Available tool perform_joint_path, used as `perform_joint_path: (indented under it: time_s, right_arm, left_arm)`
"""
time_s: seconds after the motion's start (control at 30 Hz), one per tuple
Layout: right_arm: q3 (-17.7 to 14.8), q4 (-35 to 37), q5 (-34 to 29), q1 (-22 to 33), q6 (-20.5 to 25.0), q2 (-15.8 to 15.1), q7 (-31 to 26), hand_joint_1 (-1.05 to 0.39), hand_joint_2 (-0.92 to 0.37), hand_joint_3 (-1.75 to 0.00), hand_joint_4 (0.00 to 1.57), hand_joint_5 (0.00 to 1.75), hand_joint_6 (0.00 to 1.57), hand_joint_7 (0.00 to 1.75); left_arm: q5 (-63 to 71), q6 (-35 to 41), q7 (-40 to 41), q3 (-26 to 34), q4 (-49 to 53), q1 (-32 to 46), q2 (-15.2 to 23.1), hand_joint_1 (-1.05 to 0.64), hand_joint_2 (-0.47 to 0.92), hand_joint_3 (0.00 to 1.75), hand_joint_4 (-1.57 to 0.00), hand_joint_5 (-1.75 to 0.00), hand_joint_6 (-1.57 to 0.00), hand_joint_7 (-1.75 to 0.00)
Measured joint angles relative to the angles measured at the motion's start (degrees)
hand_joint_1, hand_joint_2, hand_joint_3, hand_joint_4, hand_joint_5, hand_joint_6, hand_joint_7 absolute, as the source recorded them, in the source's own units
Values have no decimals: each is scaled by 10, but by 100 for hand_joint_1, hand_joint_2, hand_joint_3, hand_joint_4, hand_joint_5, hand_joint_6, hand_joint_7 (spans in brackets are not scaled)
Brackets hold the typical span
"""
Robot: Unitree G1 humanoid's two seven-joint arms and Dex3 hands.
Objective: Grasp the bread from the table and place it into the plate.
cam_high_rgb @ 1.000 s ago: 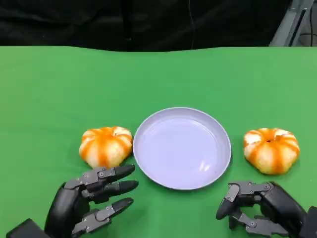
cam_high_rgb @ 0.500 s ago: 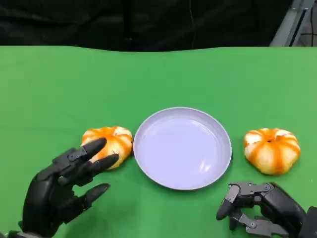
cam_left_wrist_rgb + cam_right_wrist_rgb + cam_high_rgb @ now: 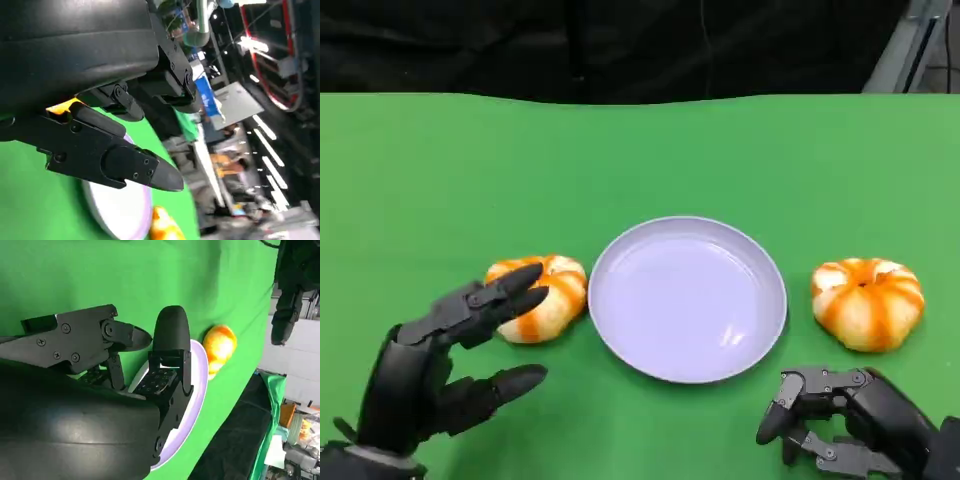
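Left hand (image 3: 445,365) has been raised, fingers spread, beside the left bread (image 3: 538,296).
Right hand (image 3: 850,420) is kept curled, nothing held, near the plate (image 3: 687,297).

Two breads and a plate lie on the green table (image 3: 650,150). The left bread (image 3: 542,296) is a round, pumpkin-shaped bun with orange and pale cream stripes running down from its top; it sits upright just beside the plate's left rim, and whether they touch cannot be told. The right bread (image 3: 868,302) has the same ribbed, orange-and-cream look, with a small dimple at its crown, and rests upright to the right of the plate with a strip of green showing between them. The plate (image 3: 620,320) is round, shallow and pale lavender, glossy, lying flat between the two breads with nothing in it.
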Motion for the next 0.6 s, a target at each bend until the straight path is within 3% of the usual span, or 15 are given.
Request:
perform_joint_path:
  time_s: [0.27, 0.4, 0.6]
  right_arm:
    - [0, 0, 0, 0, -1, 2, 0, -1, -92, -47, 71, 151, 82, 104]
    - [0, 0, -1, 0, -1, 2, 0, -1, -92, -48, 71, 151, 82, 104]
    - [0, 0, -1, 0, -1, 2, -1, -1, -92, -47, 72, 151, 82, 104]
  left_arm:
    - [217, -11, 186, 0, -1, -21, 37, -70, 92, 1, -66, 0, -70, 0]
    - [320, 20, 283, -15, -7, -24, 62, -72, 92, 1, -64, 0, -67, 0]
    - [378, 53, 359, -55, -14, -26, 90, -76, 92, 7, -56, 0, -60, 0]
